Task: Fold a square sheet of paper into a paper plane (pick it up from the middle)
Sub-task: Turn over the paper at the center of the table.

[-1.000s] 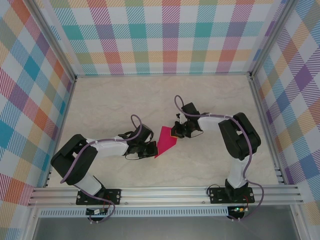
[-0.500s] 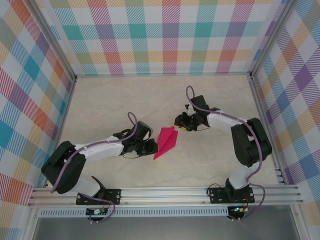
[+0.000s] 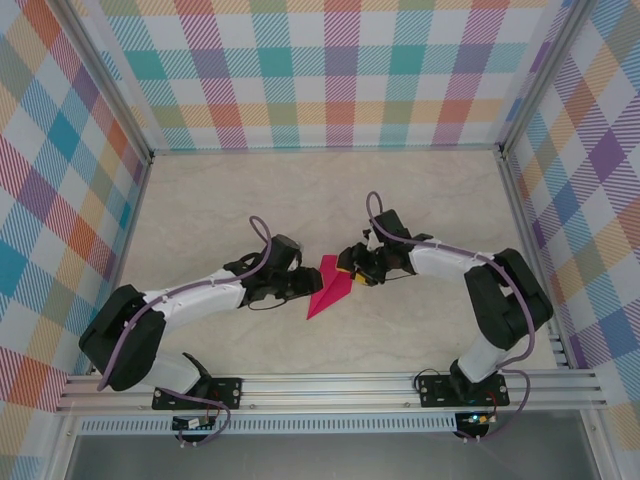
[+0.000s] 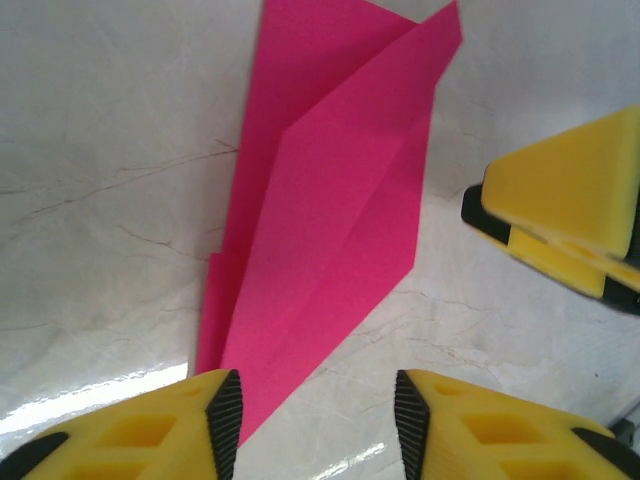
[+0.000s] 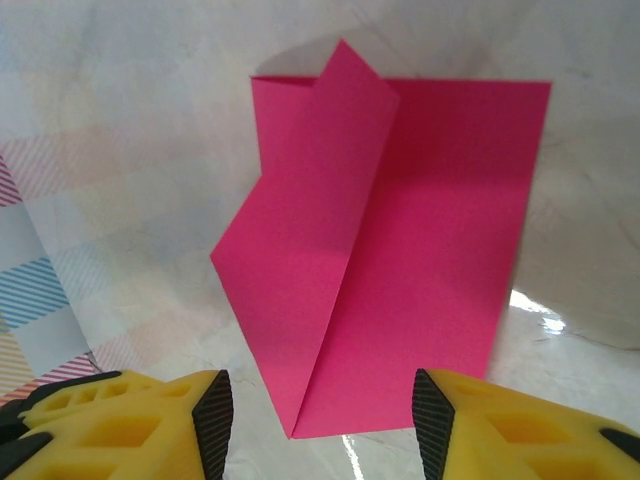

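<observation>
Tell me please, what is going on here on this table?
Two robot arms are folding a paper plane from pink paper. It lies on the table between them, narrow and pointed, with one flap slightly raised. The left arm and the right arm face it from opposite sides. The jaws of both are open, and neither grips the paper.

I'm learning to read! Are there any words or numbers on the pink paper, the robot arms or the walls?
None can be read.
The pink paper is plain.
The checked walls carry only coloured stripes.
The small boards below the arm bases are too small to tell.
</observation>
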{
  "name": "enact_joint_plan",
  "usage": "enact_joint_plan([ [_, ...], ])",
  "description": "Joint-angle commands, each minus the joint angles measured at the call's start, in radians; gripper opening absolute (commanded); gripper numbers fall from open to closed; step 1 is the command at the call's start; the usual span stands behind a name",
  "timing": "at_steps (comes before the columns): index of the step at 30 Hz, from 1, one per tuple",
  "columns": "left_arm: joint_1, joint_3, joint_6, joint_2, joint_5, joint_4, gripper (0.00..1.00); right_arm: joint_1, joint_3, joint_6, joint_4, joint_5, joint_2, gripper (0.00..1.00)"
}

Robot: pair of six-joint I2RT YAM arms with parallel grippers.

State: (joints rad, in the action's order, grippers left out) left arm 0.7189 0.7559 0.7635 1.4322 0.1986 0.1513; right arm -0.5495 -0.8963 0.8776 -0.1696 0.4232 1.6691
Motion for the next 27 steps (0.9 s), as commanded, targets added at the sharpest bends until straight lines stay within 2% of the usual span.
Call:
enact_joint_plan([
  [1,-0.016,-0.003,0.028,0.017,-0.045,-0.013,0.53,-0.023,-0.043,0.032,0.014,-0.004,0.046,0.53],
  [8,-0.042,-0.022,0.053,0.024,-0.047,-0.011,0.63,-0.053,-0.079,0.024,0.056,0.015,0.106,0.46],
  [14,-0.073,-0.054,0.132,0.027,0.051,-0.089,0.69,-0.062,-0.078,0.037,0.116,0.042,0.157,0.41],
  [21,-0.104,-0.077,0.161,-0.006,0.075,-0.096,0.74,-0.067,-0.043,0.056,0.202,0.064,0.156,0.38],
  [24,-0.126,-0.105,0.197,-0.005,0.118,-0.144,0.78,-0.067,-0.042,0.068,0.226,0.086,0.17,0.3],
  [27,-0.168,-0.133,0.242,0.005,0.21,-0.225,0.87,-0.068,-0.046,0.068,0.232,0.094,0.18,0.19],
])
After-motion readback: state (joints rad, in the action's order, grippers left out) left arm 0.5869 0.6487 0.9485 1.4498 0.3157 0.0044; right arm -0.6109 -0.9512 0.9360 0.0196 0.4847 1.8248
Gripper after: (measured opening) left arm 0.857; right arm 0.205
